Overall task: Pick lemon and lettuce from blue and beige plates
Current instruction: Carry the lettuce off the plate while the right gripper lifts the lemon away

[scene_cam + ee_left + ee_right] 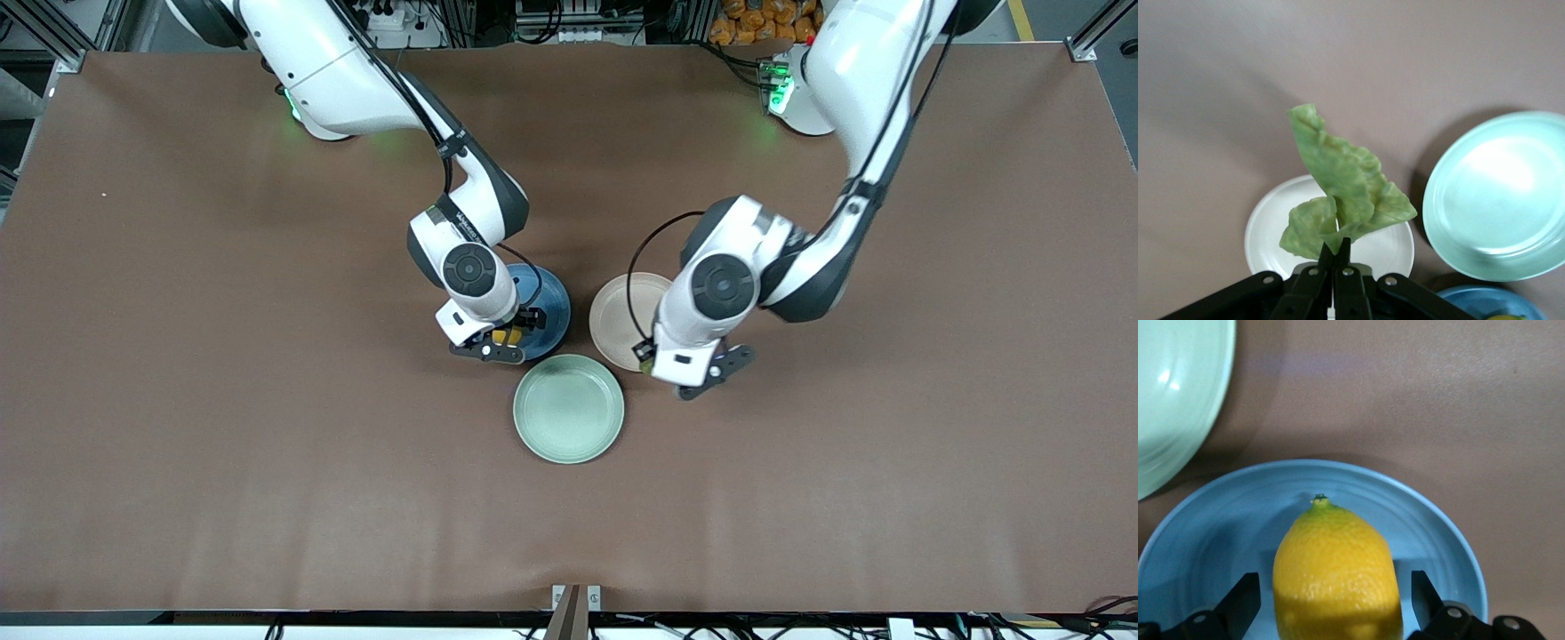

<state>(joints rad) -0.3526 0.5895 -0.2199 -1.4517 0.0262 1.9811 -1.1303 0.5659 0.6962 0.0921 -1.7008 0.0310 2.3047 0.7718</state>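
A brown table (222,400) carries three plates at its centre: the mint-green plate (569,409) at six o'clock, blue plate (549,307) at ten, beige plate (618,316) at two

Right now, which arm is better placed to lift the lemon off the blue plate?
The right arm. Its right gripper already straddles the lemon over the blue plate, fingers open on either side. The left gripper is shut on the lettuce above the beige plate.
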